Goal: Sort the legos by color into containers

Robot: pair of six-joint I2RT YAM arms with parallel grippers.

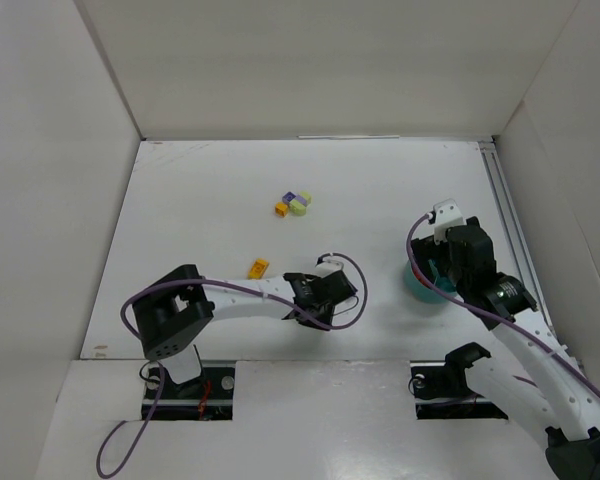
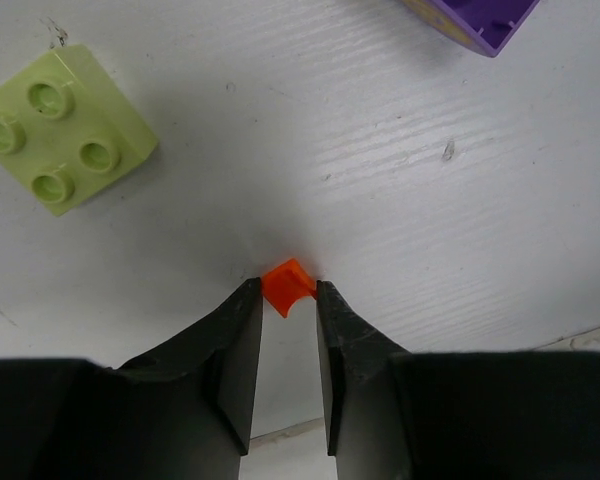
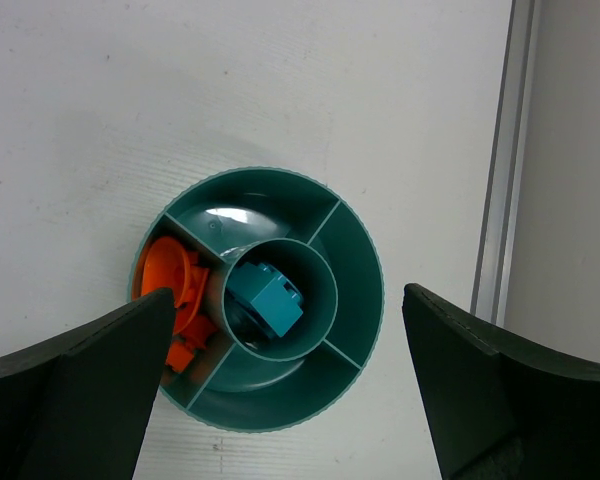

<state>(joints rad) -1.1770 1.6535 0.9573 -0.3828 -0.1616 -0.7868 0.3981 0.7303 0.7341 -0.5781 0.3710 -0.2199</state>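
The left hand [image 2: 285, 300] was narrowed almost shut, its fingertips touching either side of a small orange piece [image 2: 286, 285] that sat on the bench [image 2: 400, 180]. In its wrist view a pale green brick [image 2: 65, 130] lay at ten o'clock from that piece and a purple brick [image 2: 475, 20] at one o'clock, both well apart from it and unsorted. From above, a yellow-orange brick [image 1: 258, 267] lay loose by the left arm, and a small cluster [image 1: 294, 203] of purple, pale green and orange sat farther out. To the right, the bowl [image 3: 355, 270] stood near the bench's right edge with the right hand [image 3: 280, 295] above it, spread wide and holding nothing. Orange pieces [image 3: 170, 290] filled the nine o'clock compartment and a teal brick [image 3: 265, 298] lay in the central cup; the other compartments looked bare. By my reckoning the sorting was under halfway done, with purple, green and yellow not yet started.
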